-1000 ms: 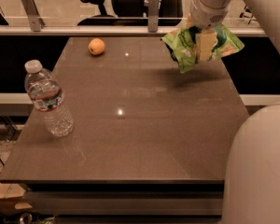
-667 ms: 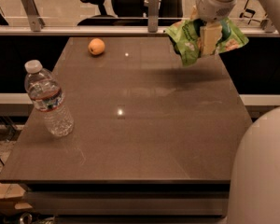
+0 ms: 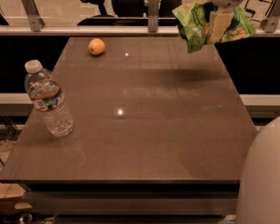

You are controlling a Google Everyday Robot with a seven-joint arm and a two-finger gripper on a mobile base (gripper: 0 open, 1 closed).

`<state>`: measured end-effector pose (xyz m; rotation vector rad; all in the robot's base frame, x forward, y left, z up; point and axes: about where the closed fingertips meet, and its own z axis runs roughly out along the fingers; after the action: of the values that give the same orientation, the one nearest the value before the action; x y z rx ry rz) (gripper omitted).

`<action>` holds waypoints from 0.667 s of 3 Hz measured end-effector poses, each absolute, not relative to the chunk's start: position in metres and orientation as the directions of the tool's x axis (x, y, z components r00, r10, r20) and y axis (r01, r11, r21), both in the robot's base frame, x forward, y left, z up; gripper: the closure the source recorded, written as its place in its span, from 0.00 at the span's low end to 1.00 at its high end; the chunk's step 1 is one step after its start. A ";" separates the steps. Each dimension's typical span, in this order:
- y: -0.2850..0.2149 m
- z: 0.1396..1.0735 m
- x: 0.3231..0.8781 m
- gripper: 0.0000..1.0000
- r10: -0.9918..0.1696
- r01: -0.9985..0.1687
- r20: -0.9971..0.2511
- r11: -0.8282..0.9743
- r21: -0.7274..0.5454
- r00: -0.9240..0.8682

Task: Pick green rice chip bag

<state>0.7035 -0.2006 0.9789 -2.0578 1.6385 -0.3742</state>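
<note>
The green rice chip bag (image 3: pixel 196 24) is a crinkled light-green foil bag. It hangs in the air above the table's far right corner, well off the surface. My gripper (image 3: pixel 217 24) comes down from the top right and is shut on the middle of the bag, its pale fingers (image 3: pixel 213 28) pressed against the foil. The bag's two ends stick out left and right of the fingers. Its shadow lies on the table below.
A brown table (image 3: pixel 144 125) fills the view. A clear water bottle (image 3: pixel 49 99) stands near the left edge. An orange (image 3: pixel 96 46) sits at the far left. A rail with posts (image 3: pixel 152 10) and office chairs stand behind. The robot's white body (image 3: pixel 266 176) fills the lower right.
My gripper has risen with the bag and moved up toward the far right, lifting the bag higher above the table. The bottle and orange have not moved.
</note>
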 end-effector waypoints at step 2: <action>-0.206 1.002 0.705 1.00 -0.957 -0.805 -0.126 -0.143 -0.576 0.261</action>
<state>0.7052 -0.2063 1.0024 -1.9956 1.5902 -0.3667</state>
